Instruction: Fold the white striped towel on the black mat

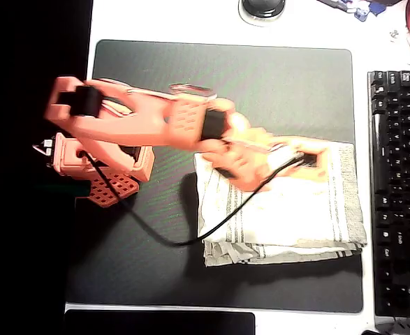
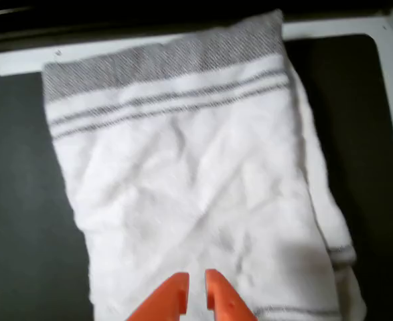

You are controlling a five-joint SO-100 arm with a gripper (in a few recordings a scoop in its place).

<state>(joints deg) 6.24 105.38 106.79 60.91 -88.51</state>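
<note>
The white striped towel (image 1: 288, 216) lies doubled over on the right part of the black mat (image 1: 260, 77), its folded layers showing along the lower edge. The orange arm reaches from the left across the towel's top edge. My gripper (image 1: 316, 152) is over the towel's upper right area. In the wrist view the two orange fingertips of the gripper (image 2: 196, 289) sit nearly together just above the wrinkled towel (image 2: 196, 167), with no cloth between them. The towel's grey stripe band lies at the far end, and the mat (image 2: 22, 200) shows on both sides.
A black keyboard (image 1: 399, 188) stands just right of the mat, close to the towel's right edge. The arm's base (image 1: 100, 153) sits at the mat's left edge, and its black cable (image 1: 211, 227) trails over the towel. A round dark object (image 1: 262, 8) is at the top.
</note>
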